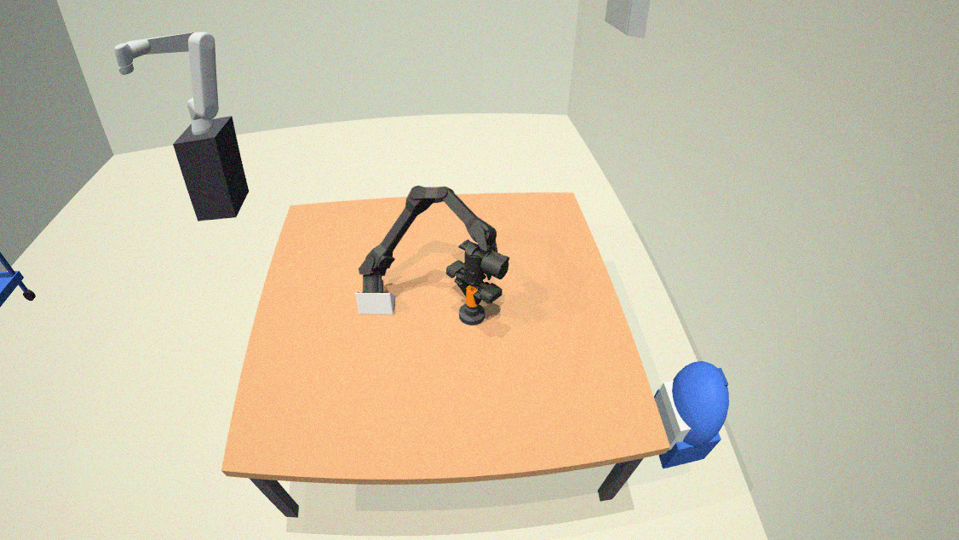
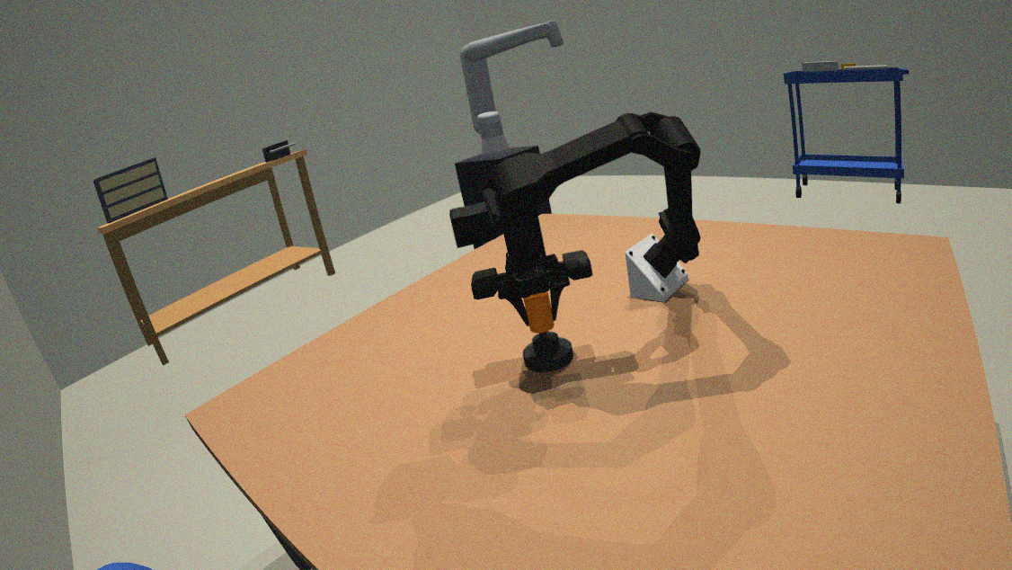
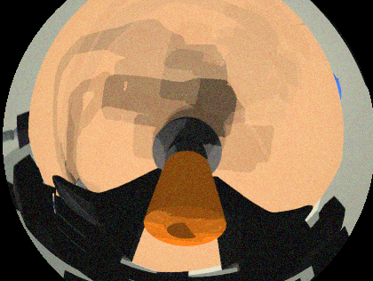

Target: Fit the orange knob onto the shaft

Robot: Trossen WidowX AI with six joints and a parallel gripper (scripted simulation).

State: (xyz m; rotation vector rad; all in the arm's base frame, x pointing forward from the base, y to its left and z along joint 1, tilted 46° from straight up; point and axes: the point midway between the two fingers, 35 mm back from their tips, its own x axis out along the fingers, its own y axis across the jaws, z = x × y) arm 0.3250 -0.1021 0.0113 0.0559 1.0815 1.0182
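The orange knob (image 1: 471, 296) (image 2: 539, 313) (image 3: 186, 191) is held between the fingers of my gripper (image 2: 541, 319) (image 3: 186, 178), which is shut on it. The knob leans slightly in the exterior view. The dark round pedestal (image 1: 471, 317) (image 2: 547, 359) (image 3: 162, 147) stands on the table right below the knob. The knob's lower end is at the top of the pedestal's narrower part, with a sliver of dark shaft showing between them in the exterior view. A D-shaped hole shows in the knob's near end in the wrist view. The shaft's flat side is hidden.
The wooden table (image 1: 429, 402) (image 2: 814, 318) carries the arm's white wedge-shaped base (image 1: 375, 303) (image 2: 647, 280), to the left of the pedestal in the top view. A blue rounded object (image 1: 700, 402) stands beyond the table's right edge. A grey arm (image 1: 203, 73) (image 2: 477, 84) stands off the table.
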